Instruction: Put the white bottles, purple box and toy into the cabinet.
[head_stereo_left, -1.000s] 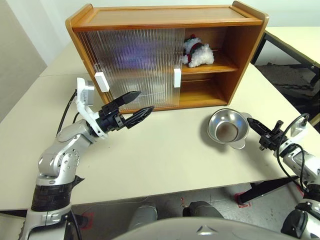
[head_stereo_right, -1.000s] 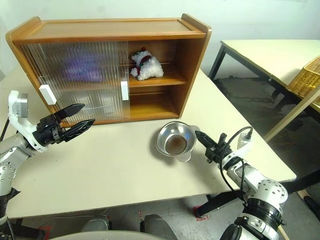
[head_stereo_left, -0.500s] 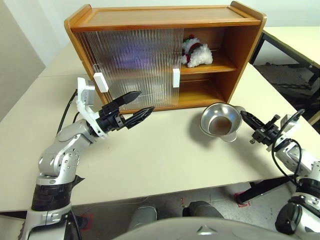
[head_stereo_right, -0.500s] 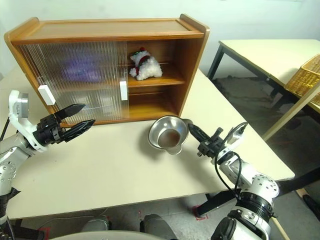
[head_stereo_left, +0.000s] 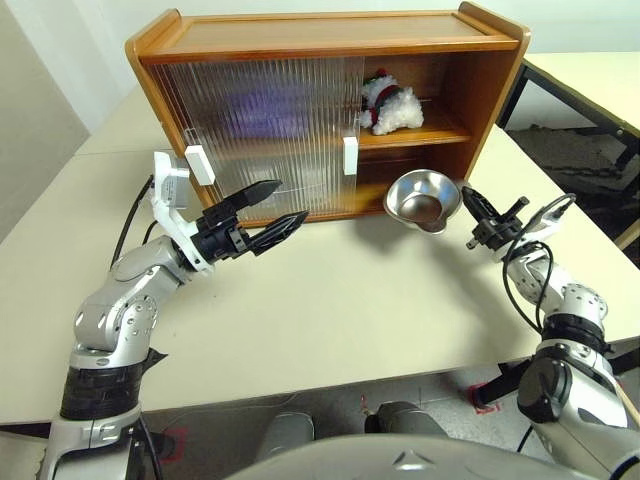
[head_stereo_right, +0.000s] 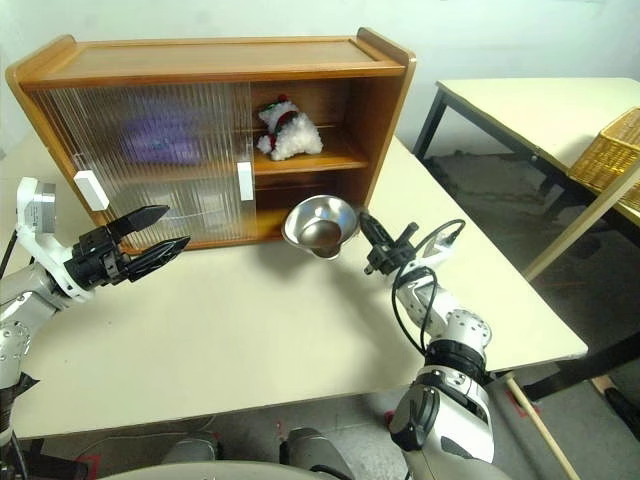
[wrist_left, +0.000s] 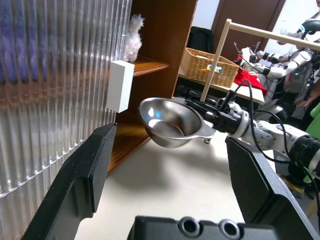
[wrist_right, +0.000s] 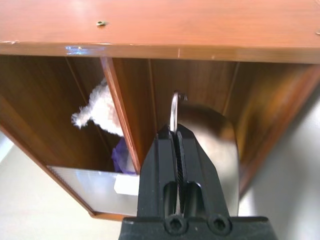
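Carried up and leftward from the lower right of the frame since the earlier picture, the metal bowl (head_stereo_left: 422, 200) now hung right in front of the cabinet (head_stereo_left: 330, 40), at its open lower compartment near frame centre. Judging by that, the bowl was headed for the lower shelf, though it is not among the listed items. On the upper shelf, above the bowl, lay the toy (head_stereo_left: 393, 106); a purple shape showed behind the ribbed doors. Clamped on the bowl's rim was the right end effector (head_stereo_left: 470, 215), while the left end effector (head_stereo_left: 268, 212) hovered, fingers apart, at mid-left.
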